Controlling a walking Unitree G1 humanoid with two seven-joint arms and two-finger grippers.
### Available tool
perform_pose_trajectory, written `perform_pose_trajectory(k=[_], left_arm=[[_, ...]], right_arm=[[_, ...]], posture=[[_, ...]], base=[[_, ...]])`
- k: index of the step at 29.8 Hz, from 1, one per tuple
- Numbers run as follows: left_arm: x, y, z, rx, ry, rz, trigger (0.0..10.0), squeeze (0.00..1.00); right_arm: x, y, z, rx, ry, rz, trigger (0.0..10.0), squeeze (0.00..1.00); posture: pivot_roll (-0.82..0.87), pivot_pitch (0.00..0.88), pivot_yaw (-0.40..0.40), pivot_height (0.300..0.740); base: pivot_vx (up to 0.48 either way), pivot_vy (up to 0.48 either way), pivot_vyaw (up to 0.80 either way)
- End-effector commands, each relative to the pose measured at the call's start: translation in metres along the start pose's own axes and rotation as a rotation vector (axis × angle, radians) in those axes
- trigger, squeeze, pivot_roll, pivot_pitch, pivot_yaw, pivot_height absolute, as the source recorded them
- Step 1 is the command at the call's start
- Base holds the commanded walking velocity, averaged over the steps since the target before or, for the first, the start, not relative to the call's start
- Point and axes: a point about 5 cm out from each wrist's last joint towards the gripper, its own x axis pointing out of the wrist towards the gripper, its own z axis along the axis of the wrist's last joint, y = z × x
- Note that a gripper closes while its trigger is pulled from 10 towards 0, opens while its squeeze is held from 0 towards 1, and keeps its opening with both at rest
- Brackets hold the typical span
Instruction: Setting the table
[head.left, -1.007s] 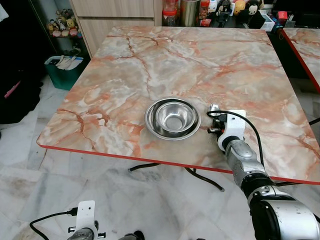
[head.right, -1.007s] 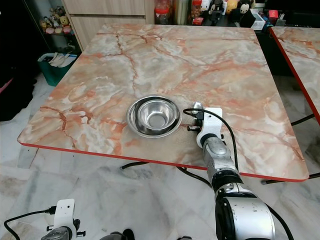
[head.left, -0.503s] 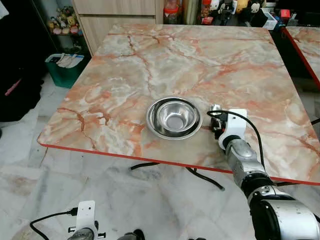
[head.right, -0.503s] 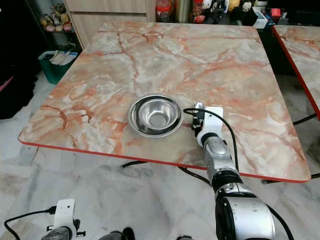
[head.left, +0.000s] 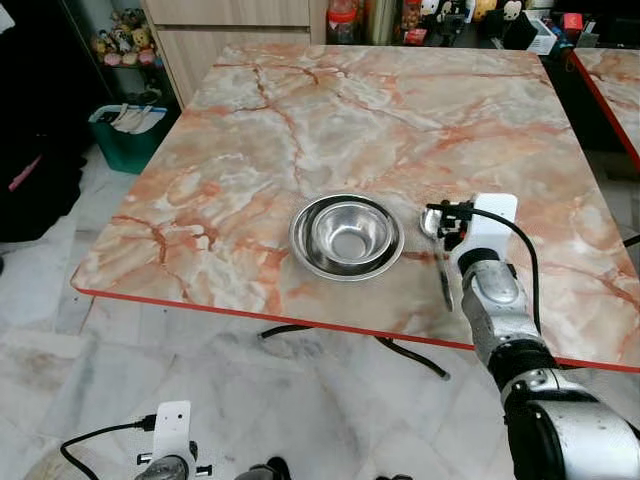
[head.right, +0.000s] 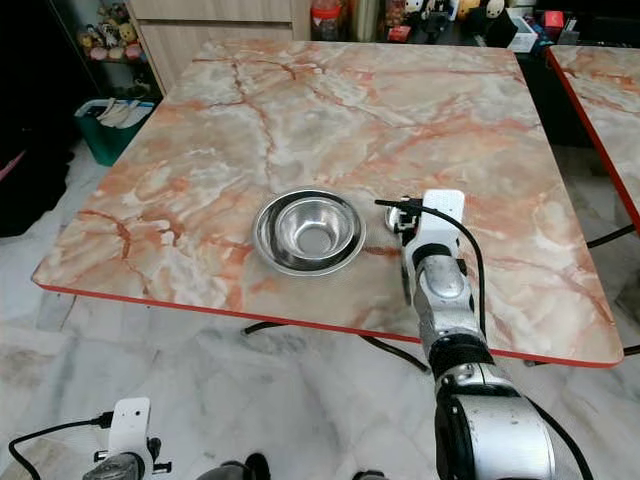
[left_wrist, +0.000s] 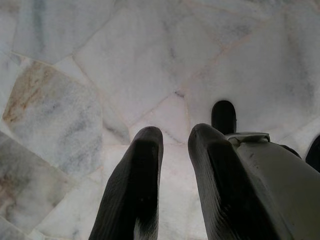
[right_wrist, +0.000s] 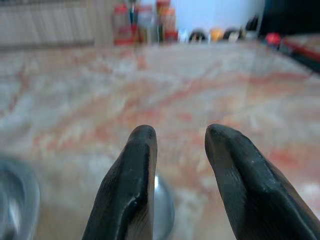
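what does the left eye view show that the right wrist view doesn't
Left eye view alone: the whole steel bowl set in its plate, the spoon lying full length right of it, the table's red edge, and the green bin on the floor. Right wrist view alone: the open right end effector up close. Both: the marble table, the spoon's bowl, the bowl's rim.

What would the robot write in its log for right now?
right pincer: open, above spoon | spoon: on table, right of bowl | left pincer: idle over floor

Beyond the tabletop's (head.left: 330, 110) far left corner you see a green bin (head.left: 128, 140) on the pale marble floor (head.left: 120, 380); wooden drawers (head.left: 235, 25), jars (head.left: 345, 15) and small figurines (head.left: 125, 45) behind.
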Motion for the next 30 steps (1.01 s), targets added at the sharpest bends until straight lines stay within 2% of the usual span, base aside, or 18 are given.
perform_pose_trajectory(k=[1, 10, 19, 30], left_arm=[[-0.001, 0.006, -0.009, 0.020, 0.022, 0.004, 10.0, 0.00], [-0.002, 0.004, -0.012, 0.023, 0.023, -0.002, 10.0, 0.00], [-0.002, 0.005, -0.014, 0.036, 0.028, -0.006, 10.0, 0.00], [-0.003, 0.005, -0.016, 0.040, 0.034, -0.011, 10.0, 0.00]], right_arm=[[-0.001, 0.000, 0.004, 0.022, -0.033, -0.011, 10.0, 0.00], [-0.006, 0.010, 0.015, 0.005, -0.099, 0.039, 10.0, 0.00], [-0.010, 0.017, 0.013, 0.024, -0.098, 0.058, 10.0, 0.00], [-0.013, 0.018, 0.014, 0.020, -0.089, 0.064, 10.0, 0.00]], posture=[[0.01, 0.139, 0.032, 0.740], [0.02, 0.119, 0.016, 0.740], [0.02, 0.097, 0.017, 0.740], [0.01, 0.070, 0.017, 0.740]], base=[[0.000, 0.000, 0.00], [0.000, -0.313, 0.00], [0.000, -0.401, 0.00], [0.000, -0.462, 0.00]])
